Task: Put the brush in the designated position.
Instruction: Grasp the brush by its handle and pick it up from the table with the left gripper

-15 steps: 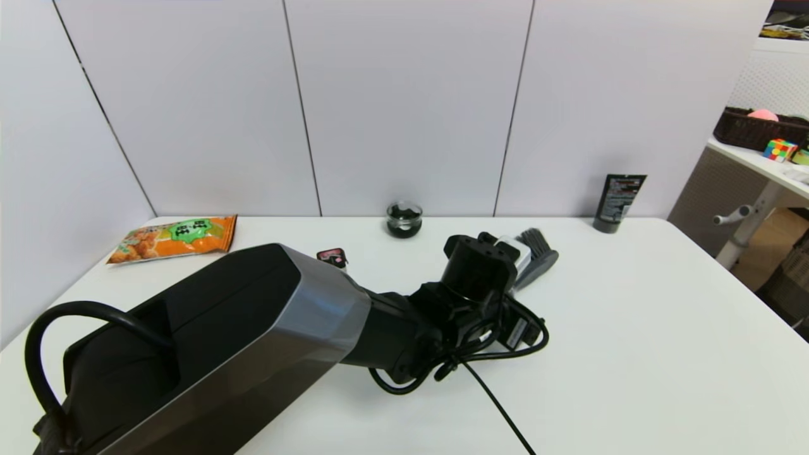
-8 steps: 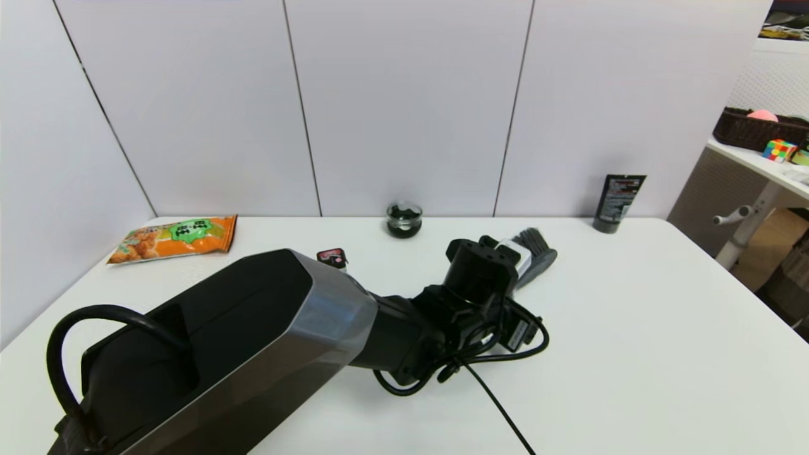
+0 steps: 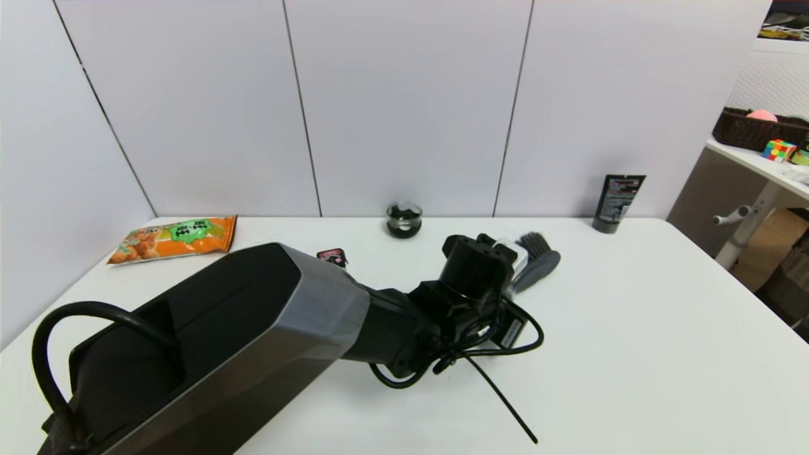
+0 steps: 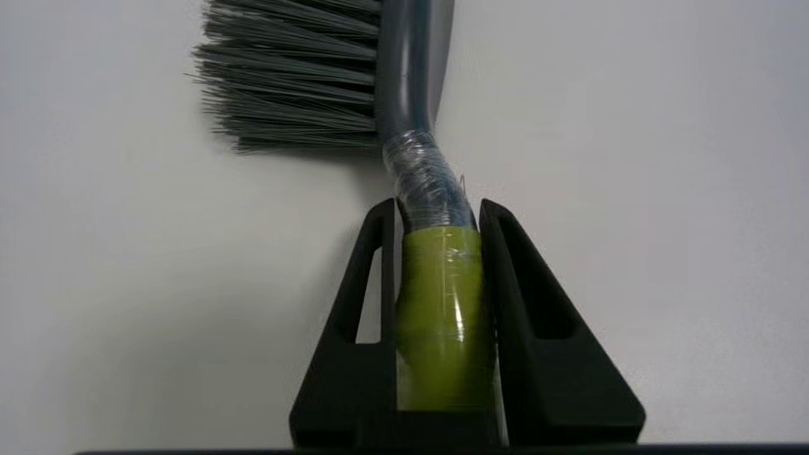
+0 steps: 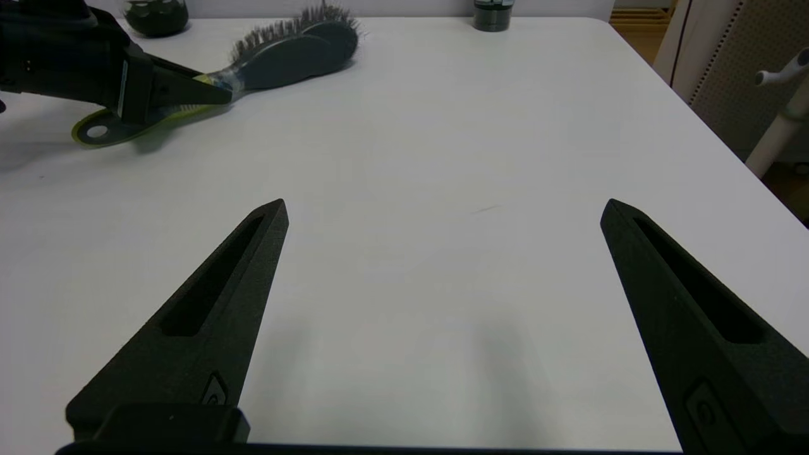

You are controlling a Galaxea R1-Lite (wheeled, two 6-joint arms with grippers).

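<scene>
- Brush (image 4: 411,95): lies at the far middle of the white surface (image 3: 632,354), head pointing away from the robot, bristles out sideways; handle end w/ hang-hole rests low on the surface in the right wrist view.
- Left pincer (image 4: 436,215): clamped on the lime-green handle just behind the film-wrapped neck, one finger on each side.
- Right pincer (image 5: 442,212): spread wide, nothing in it, parked low over the near right of the surface, well apart from the brush.
- Risks, as I judge them:
  - grip sits near the neck, so the long handle end could lever & twist the brush in the fingers on a lift.
  - wrap + glossy handle look slick; a fast swing might let it slide.
  - bristles near the surface could drag & rotate the head if moved w/o enough lift.
  - glass jar (image 3: 404,219) & small red-black item (image 3: 332,256) are near; a wide sweep could clip them.
- Hard to tell:
  - designated spot isn't marked anywhere visible.
  - head view: left arm covers the handle & grip.
  - left wrist view cuts off the brush tip.
  - can't tell if the head is touching the surface or just off it.
</scene>
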